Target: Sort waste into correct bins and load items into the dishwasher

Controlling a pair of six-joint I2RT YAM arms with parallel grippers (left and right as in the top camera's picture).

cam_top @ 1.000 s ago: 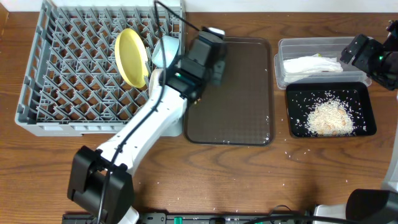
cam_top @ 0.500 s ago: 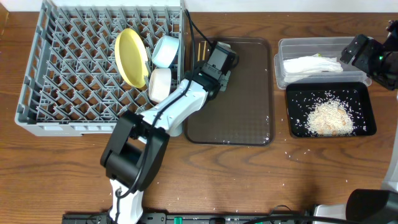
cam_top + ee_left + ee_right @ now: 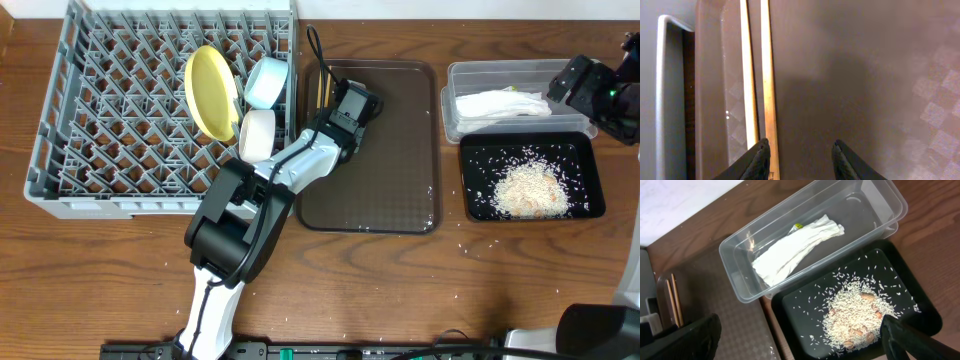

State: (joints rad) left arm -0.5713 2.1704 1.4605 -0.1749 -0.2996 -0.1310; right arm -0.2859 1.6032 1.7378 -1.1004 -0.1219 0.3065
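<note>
Here, from overhead, the left tool (image 3: 345, 108) hangs over the far left part of the brown tray (image 3: 400, 180). The chopsticks (image 3: 321, 90) lie side by side just beyond it, along the tray's left rim. Further to the tool's left stands the grey rack (image 3: 100, 140), which holds the yellow plate (image 3: 210, 90), the light blue bowl (image 3: 267, 82) and the white bowl (image 3: 257, 135), all on edge. The right tool (image 3: 585, 85) is above the far right side of the tabletop (image 3: 400, 290), over the clear tub (image 3: 452, 75) and the black tray (image 3: 470, 205).

In the left wrist view, the left tool (image 3: 802, 150) has its fingers (image 3: 757, 160) apart, with bare tray floor between them. One stick of the chopsticks (image 3: 767, 75) runs just inside the left finger. The other passes behind that finger. Whether either stick touches the finger, I cannot tell.

In the right wrist view, the right tool (image 3: 800, 322) is spread wide and holds nothing. Below it lies the black tray (image 3: 927, 310) with a heap of rice (image 3: 855, 315). Just beyond is the clear tub (image 3: 890, 195), with the napkin (image 3: 795, 247) and the small yellow-green wrapper (image 3: 797, 227) inside. The chopsticks (image 3: 672, 300) show well to its left.
</note>
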